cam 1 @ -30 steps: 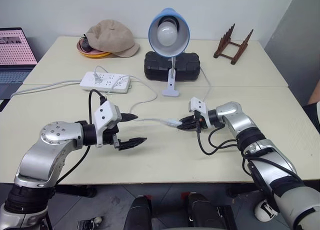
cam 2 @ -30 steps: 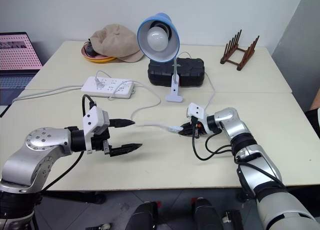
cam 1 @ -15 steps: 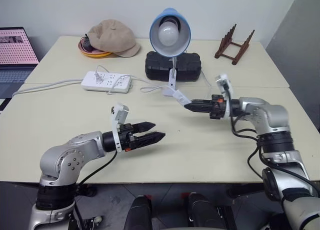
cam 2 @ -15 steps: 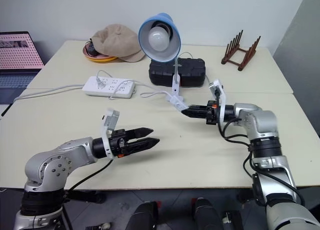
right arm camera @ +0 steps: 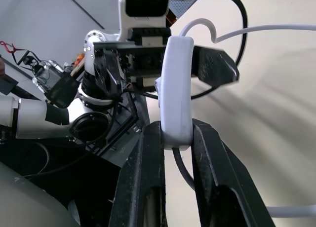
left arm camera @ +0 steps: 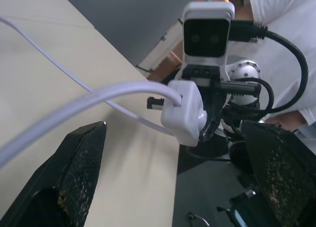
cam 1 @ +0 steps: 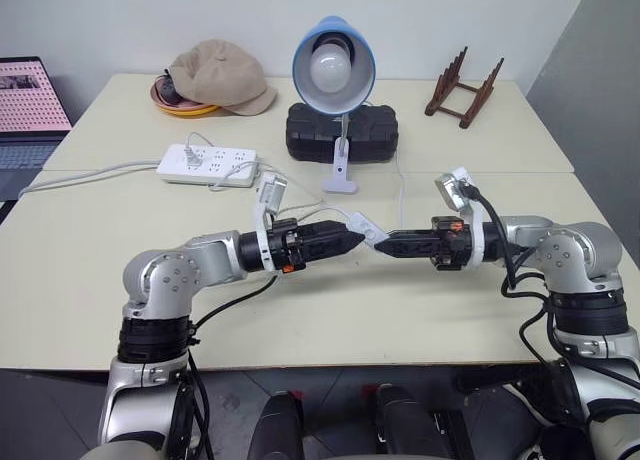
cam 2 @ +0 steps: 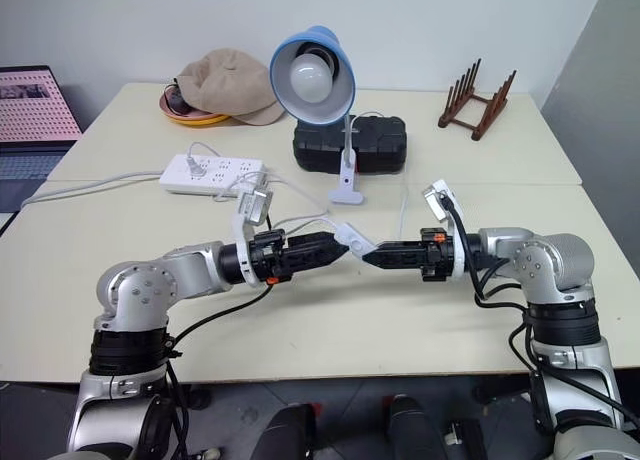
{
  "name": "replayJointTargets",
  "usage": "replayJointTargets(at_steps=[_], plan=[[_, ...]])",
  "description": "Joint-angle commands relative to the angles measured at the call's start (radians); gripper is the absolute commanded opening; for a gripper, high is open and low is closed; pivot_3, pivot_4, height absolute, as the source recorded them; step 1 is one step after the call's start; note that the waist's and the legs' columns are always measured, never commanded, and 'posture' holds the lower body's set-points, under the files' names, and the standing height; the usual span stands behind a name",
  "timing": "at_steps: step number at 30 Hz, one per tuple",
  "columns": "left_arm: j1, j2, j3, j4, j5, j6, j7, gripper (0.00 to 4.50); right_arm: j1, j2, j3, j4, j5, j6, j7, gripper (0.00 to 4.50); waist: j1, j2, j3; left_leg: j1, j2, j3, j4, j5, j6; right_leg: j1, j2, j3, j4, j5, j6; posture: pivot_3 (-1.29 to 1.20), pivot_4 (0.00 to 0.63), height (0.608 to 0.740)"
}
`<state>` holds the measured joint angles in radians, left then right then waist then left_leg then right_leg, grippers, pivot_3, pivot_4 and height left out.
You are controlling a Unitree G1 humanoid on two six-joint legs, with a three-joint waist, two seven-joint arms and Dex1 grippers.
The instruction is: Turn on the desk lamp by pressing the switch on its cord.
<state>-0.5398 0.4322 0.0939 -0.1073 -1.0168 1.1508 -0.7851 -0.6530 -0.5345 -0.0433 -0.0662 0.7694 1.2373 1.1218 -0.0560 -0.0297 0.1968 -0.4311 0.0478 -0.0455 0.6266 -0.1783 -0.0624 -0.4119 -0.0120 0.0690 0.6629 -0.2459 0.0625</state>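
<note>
1. Over the front half of the tabletop, near its middle, your left gripper (cam 1: 345,238) points level toward the right with its fingers spread wide and the free end of the switch between them. The left wrist view shows the switch (left arm camera: 183,112) hanging in the gap, touching neither finger.
2. Just right of it, your right gripper (cam 1: 390,246) faces back the other way, clamped on one end of the switch (cam 1: 365,228) and holding it up off the table. The cord (cam 2: 300,220) trails from there back over the table.
3. The desk lamp (cam 1: 334,68) stands near the back edge at the middle, in front of a black case (cam 1: 342,132); the bulb looks unlit, so I judge the press not yet made.
4. Risks: if you close the left fingers on the plain body or on the cord, nothing toggles. Only one end of the switch is pinched, so a push across it could swing it or slip it free. The two grippers are tip to tip, so driving further in may knock them together.
5. Hard to tell: which face carries the button, since neither wrist view shows it plainly. Where the cord runs beyond the grippers to the lamp is also hard to follow.
</note>
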Motion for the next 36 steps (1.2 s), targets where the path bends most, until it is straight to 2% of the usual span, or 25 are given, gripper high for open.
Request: replayJointTargets(at_steps=[1, 4, 7, 14, 17, 21, 25, 29, 31, 32, 35, 36], plan=[[-0.018, 0.009, 0.001, -0.003, 0.002, -0.022, -0.031, 4.5, 0.0, -0.017, -0.015, -0.043, 0.047, 0.002, -0.008, 0.36, 0.0, 0.0, 0.0, 0.0, 0.0, 0.0, 0.0, 0.0, 0.0, 0.0, 0.0, 0.0, 0.0, 0.0, 0.0, 0.0, 0.15, 0.74], [-0.015, 0.01, -0.001, 0.002, 0.007, -0.03, -0.044, 4.5, 0.003, -0.021, -0.015, -0.05, 0.06, 0.005, -0.015, 0.36, 0.0, 0.0, 0.0, 0.0, 0.0, 0.0, 0.0, 0.0, 0.0, 0.0, 0.0, 0.0, 0.0, 0.0, 0.0, 0.0, 0.15, 0.74], [-0.015, 0.006, -0.004, 0.007, 0.016, -0.042, -0.05, 4.09, 0.004, -0.027, -0.01, -0.052, 0.07, 0.003, -0.018, 0.36, 0.001, 0.0, 0.0, 0.0, 0.0, 0.0, 0.0, 0.0, 0.0, 0.0, 0.0, 0.0, 0.0, 0.0, -0.001, 0.0, 0.15, 0.74], [-0.011, 0.003, -0.009, 0.01, 0.019, -0.057, -0.061, 2.76, -0.003, -0.031, 0.02, -0.055, 0.078, -0.008, -0.012, 0.36, 0.001, 0.0, 0.0, 0.0, 0.0, 0.0, 0.0, 0.0, 0.0, 0.0, 0.0, 0.0, 0.0, -0.002, -0.003, 0.0, 0.15, 0.74], [-0.011, 0.001, -0.01, 0.013, 0.021, -0.061, -0.063, 2.0, -0.004, -0.032, 0.03, -0.056, 0.08, -0.011, -0.009, 0.36, 0.001, 0.0, 0.0, 0.0, 0.0, 0.0, 0.0, 0.0, 0.0, 0.0, 0.0, 0.0, 0.0, -0.002, -0.003, 0.0, 0.15, 0.74], [-0.008, 0.003, -0.014, 0.004, 0.019, -0.061, -0.07, 1.24, -0.012, -0.028, 0.032, -0.052, 0.085, -0.01, -0.015, 0.36, 0.001, 0.0, 0.0, 0.0, 0.0, 0.0, 0.0, 0.0, 0.0, 0.0, 0.0, 0.0, 0.0, -0.002, -0.004, 0.0, 0.15, 0.74], [-0.006, 0.004, -0.013, -0.001, 0.019, -0.059, -0.074, 0.67, -0.016, -0.03, 0.03, -0.046, 0.086, -0.012, -0.016, 0.36, 0.001, 0.0, 0.0, 0.0, 0.0, 0.0, 0.0, 0.0, 0.0, 0.0, 0.0, 0.0, 0.0, -0.002, -0.004, 0.0, 0.15, 0.74], [-0.013, 0.004, -0.008, 0.001, 0.022, -0.06, -0.066, 0.61, -0.015, -0.035, 0.029, -0.043, 0.089, -0.015, -0.017, 0.36, 0.001, 0.0, 0.0, 0.0, 0.0, 0.0, 0.0, 0.0, 0.0, 0.0, 0.0, 0.0, -0.001, -0.002, -0.004, 0.0, 0.15, 0.74], [-0.02, 0.007, 0.005, -0.005, -0.024, -0.03, -0.087, 1.31, -0.013, -0.035, 0.025, -0.043, 0.092, -0.014, -0.021, 0.36, 0.001, 0.0, 0.0, 0.0, 0.0, 0.0, 0.0, 0.0, 0.0, 0.0, 0.0, 0.0, -0.001, -0.003, -0.004, 0.0, 0.15, 0.74], [-0.022, 0.006, 0.001, -0.011, -0.016, -0.033, -0.076, 1.38, -0.012, -0.034, 0.025, -0.044, 0.093, -0.015, -0.022, 0.36, 0.001, 0.0, 0.0, 0.0, 0.0, 0.0, 0.0, 0.0, 0.0, 0.0, 0.0, 0.0, -0.001, -0.003, -0.004, 0.0, 0.15, 0.74], [-0.032, 0.0, -0.005, -0.006, -0.015, -0.021, -0.058, 1.96, -0.01, -0.036, 0.027, -0.046, 0.098, -0.017, -0.026, 0.36, 0.001, 0.0, 0.0, 0.0, 0.0, 0.0, 0.0, 0.0, 0.0, 0.0, 0.0, 0.0, -0.001, -0.003, -0.004, 0.0, 0.15, 0.74], [-0.034, 0.001, -0.005, -0.006, -0.025, -0.015, -0.066, 1.96, -0.01, -0.036, 0.027, -0.046, 0.1, -0.017, -0.027, 0.36, 0.001, 0.0, 0.0, 0.0, 0.0, 0.0, 0.0, 0.0, 0.0, 0.0, 0.0, 0.0, -0.001, -0.003, -0.004, 0.0, 0.15, 0.74]])
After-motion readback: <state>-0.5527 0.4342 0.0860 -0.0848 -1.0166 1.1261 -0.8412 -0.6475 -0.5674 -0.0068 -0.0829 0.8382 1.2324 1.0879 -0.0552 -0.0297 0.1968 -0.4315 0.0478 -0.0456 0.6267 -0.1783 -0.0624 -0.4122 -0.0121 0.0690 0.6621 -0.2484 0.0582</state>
